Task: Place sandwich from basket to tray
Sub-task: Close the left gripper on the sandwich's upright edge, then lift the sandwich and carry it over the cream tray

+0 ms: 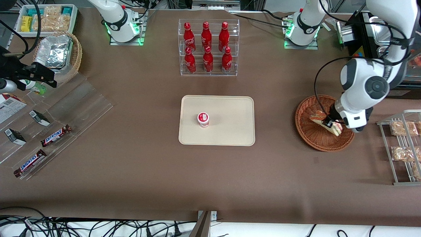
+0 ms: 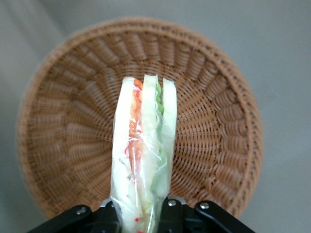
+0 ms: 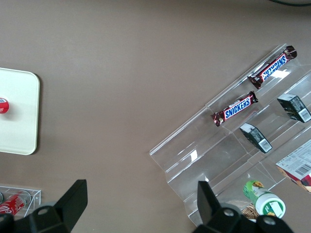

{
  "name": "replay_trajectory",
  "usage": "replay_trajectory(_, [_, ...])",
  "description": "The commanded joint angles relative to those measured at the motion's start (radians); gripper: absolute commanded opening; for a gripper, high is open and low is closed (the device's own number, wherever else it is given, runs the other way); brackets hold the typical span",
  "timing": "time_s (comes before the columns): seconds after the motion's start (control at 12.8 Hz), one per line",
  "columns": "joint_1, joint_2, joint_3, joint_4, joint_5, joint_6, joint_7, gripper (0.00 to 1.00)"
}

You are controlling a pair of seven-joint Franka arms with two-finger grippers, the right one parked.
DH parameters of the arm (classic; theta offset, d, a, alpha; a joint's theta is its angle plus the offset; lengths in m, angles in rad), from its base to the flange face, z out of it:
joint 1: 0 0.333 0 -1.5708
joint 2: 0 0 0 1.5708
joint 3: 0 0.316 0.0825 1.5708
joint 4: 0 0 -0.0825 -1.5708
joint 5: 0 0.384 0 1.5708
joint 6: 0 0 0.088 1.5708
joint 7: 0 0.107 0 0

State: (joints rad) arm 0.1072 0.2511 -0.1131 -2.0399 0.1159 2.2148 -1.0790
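Jaws of the gripper (image 2: 141, 218) pinched the wrapped sandwich (image 2: 142, 155) over the basket (image 2: 218, 145), frame's right; soft, likely slippery, easily crushed.

Glossy clear film wraps the sandwich (image 2: 143, 155) in the black tool (image 2: 141, 218) above the rough woven wicker basket (image 2: 214, 141).

White arm, grey joints, blk cable, blk gripper (image 1: 332, 124).

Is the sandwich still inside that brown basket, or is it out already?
Still over the basket, not clearly out. The gripper is shut on the wrapped sandwich, basket weave all around it. Whether it is lifted off the bottom, I cannot tell.
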Motion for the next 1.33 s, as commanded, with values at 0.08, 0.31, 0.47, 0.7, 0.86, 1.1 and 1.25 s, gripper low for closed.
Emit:
replay_trajectory(0.08, [-0.011,-0.009,-0.013,0.196,0.022,-0.243,0.059,0.0])
replay_trajectory(0.31, [-0.011,-0.007,-0.066,0.306,0.01,-0.343,0.141,0.0])
replay_trajectory(0.47, [-0.011,-0.006,-0.114,0.357,0.005,-0.388,0.224,0.0])
replay_trajectory(0.7, [-0.011,-0.006,-0.229,0.372,0.004,-0.388,0.301,0.0])
replay_trajectory(0.86, [-0.011,-0.007,-0.317,0.374,0.004,-0.382,0.371,0.0])
replay_trajectory(1.1, [-0.014,0.008,-0.44,0.371,0.007,-0.363,0.387,0.0])
replay_trajectory(1.25, [-0.015,0.025,-0.499,0.369,0.007,-0.362,0.389,0.0])
